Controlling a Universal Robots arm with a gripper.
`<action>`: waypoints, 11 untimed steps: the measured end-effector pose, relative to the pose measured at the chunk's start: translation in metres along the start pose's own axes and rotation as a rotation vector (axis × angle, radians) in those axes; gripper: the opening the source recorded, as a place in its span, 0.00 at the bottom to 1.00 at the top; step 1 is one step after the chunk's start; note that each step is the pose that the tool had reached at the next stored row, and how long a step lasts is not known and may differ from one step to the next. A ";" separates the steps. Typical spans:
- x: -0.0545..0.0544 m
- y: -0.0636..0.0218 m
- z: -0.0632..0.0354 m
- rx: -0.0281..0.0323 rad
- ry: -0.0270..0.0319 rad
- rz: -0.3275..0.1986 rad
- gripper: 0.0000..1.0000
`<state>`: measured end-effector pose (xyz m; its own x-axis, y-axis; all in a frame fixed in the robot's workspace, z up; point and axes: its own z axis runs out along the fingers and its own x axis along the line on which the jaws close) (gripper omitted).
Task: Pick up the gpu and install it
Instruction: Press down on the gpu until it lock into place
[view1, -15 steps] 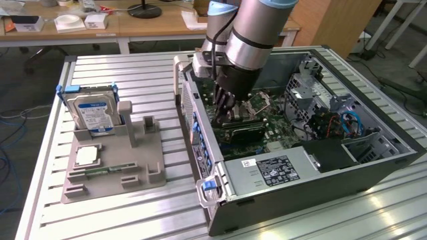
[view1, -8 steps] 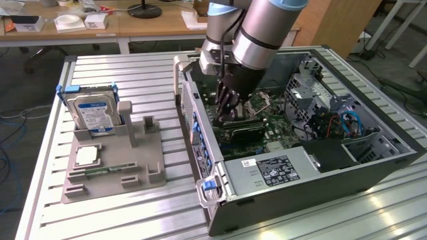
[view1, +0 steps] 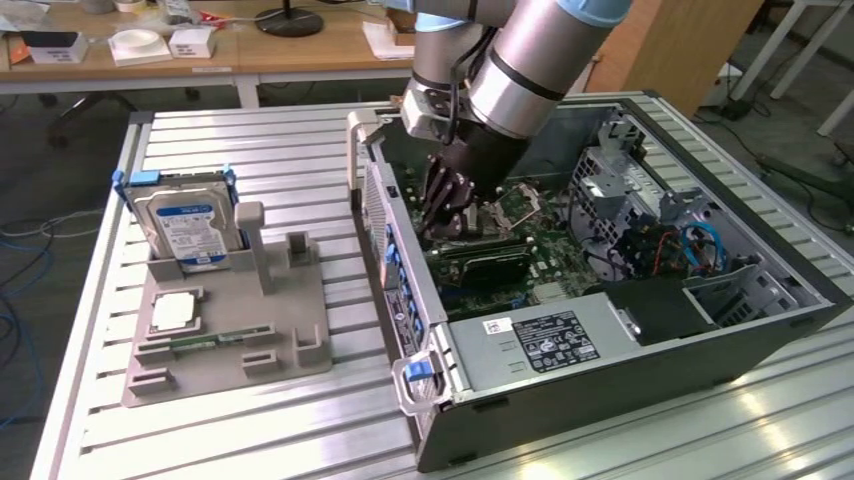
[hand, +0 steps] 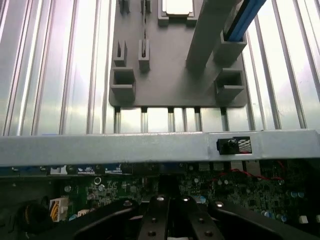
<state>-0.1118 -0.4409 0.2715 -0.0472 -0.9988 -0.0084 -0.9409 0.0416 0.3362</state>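
Green gpu (view1: 483, 262): seated low on the motherboard (view1: 534, 250), at the case's (view1: 641, 350) left side.
Pincer (view1: 447, 215): inside the case, at the card's 10 o'clock; grip state, you cannot tell.
Advice: press straight down, evenly.

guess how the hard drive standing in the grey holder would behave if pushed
The hard drive looks rigid and probably dense for its size. Standing on edge, it might tip, though posts of the grey holder likely brace it.
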 end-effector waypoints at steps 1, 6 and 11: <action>0.000 0.0000 0.0000 0.0000 0.0000 0.000 0.10; 0.002 -0.0002 0.0000 0.0000 -0.0001 0.000 0.10; 0.004 -0.0003 0.0001 -0.0001 -0.0002 0.000 0.10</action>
<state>-0.1118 -0.4452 0.2712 -0.0471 -0.9989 -0.0087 -0.9408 0.0415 0.3364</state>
